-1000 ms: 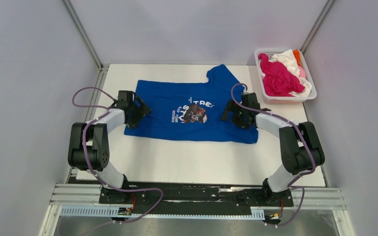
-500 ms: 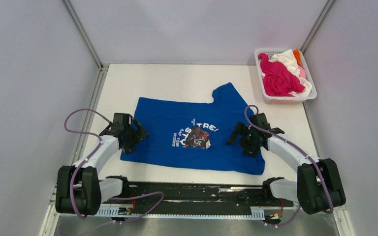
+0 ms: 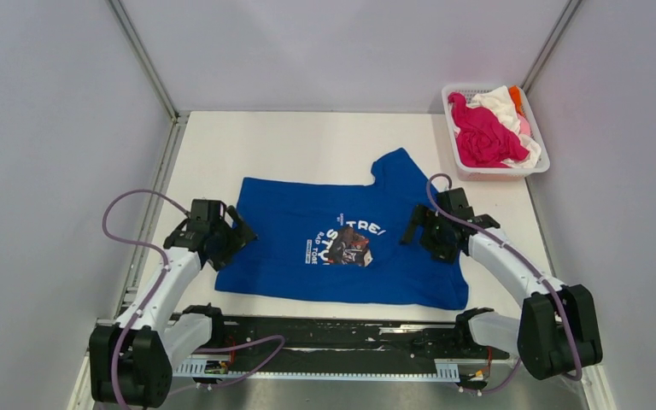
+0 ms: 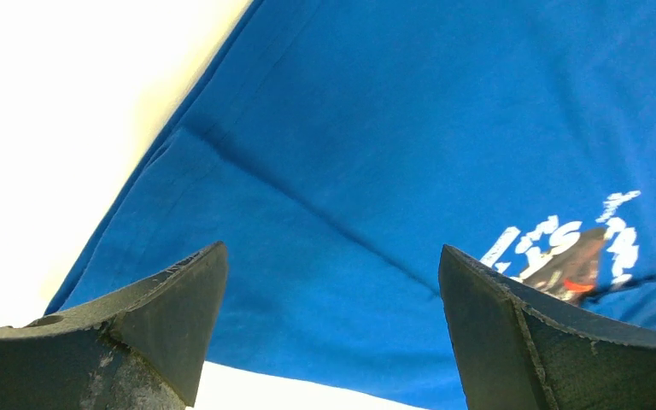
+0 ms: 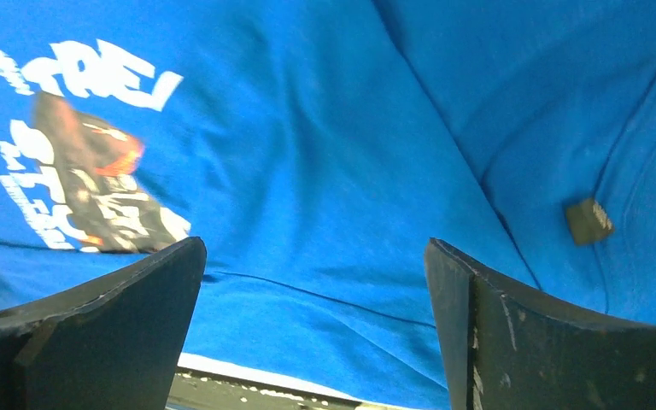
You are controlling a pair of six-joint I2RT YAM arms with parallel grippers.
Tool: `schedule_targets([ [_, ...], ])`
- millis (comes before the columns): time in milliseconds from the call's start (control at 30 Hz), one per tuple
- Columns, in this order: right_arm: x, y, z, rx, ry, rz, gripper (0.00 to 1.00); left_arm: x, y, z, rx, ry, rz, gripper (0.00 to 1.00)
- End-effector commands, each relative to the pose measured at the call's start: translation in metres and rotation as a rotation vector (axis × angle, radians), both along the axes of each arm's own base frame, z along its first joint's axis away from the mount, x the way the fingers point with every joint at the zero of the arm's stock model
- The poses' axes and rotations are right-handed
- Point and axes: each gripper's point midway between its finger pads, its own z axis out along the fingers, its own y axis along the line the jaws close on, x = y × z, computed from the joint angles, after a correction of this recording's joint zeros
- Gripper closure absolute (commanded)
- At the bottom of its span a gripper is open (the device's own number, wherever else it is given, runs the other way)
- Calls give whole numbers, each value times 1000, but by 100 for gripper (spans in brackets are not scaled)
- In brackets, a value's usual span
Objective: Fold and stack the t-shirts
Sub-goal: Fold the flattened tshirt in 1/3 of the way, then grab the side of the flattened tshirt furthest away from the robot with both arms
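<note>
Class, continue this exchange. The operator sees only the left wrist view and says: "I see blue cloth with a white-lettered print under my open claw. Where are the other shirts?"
Observer: In a white basket at the far right corner of the table, with a crumpled magenta t-shirt showing.
Operator: What is the other arm doing?
Observer: The right claw is open, over the right side of the blue t-shirt.
Operator: Is the shirt spread out?
Observer: Mostly flat, print up, with one sleeve sticking out toward the far edge.
</note>
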Motion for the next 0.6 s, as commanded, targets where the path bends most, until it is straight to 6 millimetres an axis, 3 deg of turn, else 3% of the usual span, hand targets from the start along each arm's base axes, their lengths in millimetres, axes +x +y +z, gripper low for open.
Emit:
schedule_targets([
  [0, 54, 11, 65, 12, -258, 94, 0, 44, 1, 57, 29, -182, -17, 0],
  [33, 59, 13, 72, 19, -285, 107, 0, 50, 4, 58, 47, -182, -10, 0],
  [67, 66, 17, 84, 31, -326, 121, 0, 62, 9, 72, 77, -219, 4, 0],
  [100, 73, 19, 92, 35, -357, 125, 0, 70, 11, 70, 93, -202, 8, 0],
  [133, 81, 19, 99, 30, -387, 121, 0, 85, 15, 85, 120, -241, 5, 0],
  [167, 89, 19, 105, 24, -411, 117, 0, 95, 16, 79, 136, -216, -3, 0],
  [200, 96, 19, 107, 20, -416, 116, 0, 114, 17, 95, 155, -259, -23, 0],
  [233, 102, 20, 109, 13, -425, 116, 0, 126, 19, 82, 177, -217, -56, 0],
  [400, 116, 18, 101, -23, -419, 123, 0, 209, 29, 71, 268, -132, -115, 0],
  [467, 117, 13, 93, -48, -406, 111, 0, 234, 36, 59, 308, -96, -135, 0],
  [500, 118, 11, 90, -58, -402, 105, 0, 248, 38, 67, 328, -112, -150, 0],
  [533, 118, 9, 86, -67, -398, 104, 0, 255, 38, 45, 329, -68, -169, 0],
  [567, 118, 8, 84, -75, -394, 105, 0, 267, 37, 48, 325, -83, -189, 0],
])
